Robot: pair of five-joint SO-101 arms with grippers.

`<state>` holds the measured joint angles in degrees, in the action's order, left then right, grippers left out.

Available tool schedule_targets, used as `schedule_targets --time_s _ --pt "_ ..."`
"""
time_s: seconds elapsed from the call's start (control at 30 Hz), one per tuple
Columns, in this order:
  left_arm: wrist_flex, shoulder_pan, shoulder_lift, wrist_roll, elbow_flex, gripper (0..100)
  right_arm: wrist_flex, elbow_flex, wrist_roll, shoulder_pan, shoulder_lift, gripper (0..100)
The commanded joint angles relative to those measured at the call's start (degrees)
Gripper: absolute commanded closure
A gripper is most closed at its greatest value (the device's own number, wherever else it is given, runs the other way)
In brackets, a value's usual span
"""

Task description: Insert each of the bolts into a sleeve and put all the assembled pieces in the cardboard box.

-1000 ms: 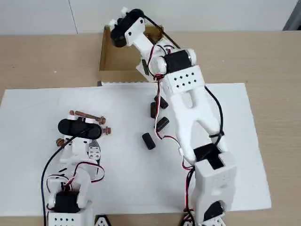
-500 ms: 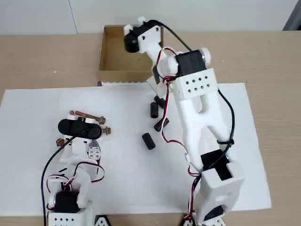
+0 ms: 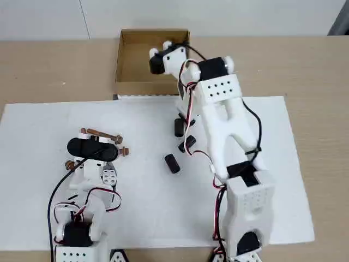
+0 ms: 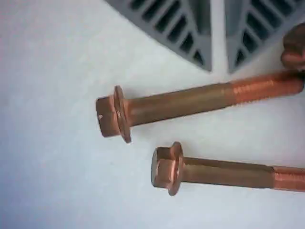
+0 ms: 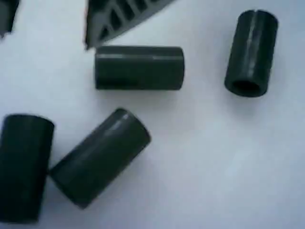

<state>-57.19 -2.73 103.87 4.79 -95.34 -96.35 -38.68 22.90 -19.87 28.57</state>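
Note:
Several copper bolts (image 3: 103, 134) lie on the white paper around my left gripper (image 4: 218, 36). In the left wrist view its grey fingertips stand almost together just past two bolts (image 4: 190, 102), with nothing between them. Several black sleeves (image 3: 178, 126) lie loose mid-table. My right gripper (image 5: 45, 33) hangs open over them, one finger (image 5: 119, 19) just above a sleeve (image 5: 139, 67) and nothing held. The right arm's wrist (image 3: 163, 57) sits over the near right corner of the cardboard box (image 3: 118, 60), which looks bare inside.
The white paper sheet (image 3: 142, 213) covers most of the wooden table. The box stands beyond the paper's far edge. The right arm's long body (image 3: 229, 125) crosses the paper's right half, its cables trailing near the sleeves.
The right arm's wrist has swung from over the box's far side back toward the box's near right corner and the sleeves. The left arm and the bolts have not moved.

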Motion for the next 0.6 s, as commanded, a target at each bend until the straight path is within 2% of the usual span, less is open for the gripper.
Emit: schedule_targets --time_s 0.0,0.13,0.57 --pt "1.4 -0.4 0.5 -0.1 0.3 99 2.2 0.0 0.7 0.7 1.3 88.8" --pt "1.4 -0.4 0.5 -0.1 0.3 99 4.2 0.0 1.7 0.6 3.7 81.5" --pt "1.4 -0.4 0.5 -0.1 0.3 99 11.6 0.0 3.6 -0.1 9.4 81.2"
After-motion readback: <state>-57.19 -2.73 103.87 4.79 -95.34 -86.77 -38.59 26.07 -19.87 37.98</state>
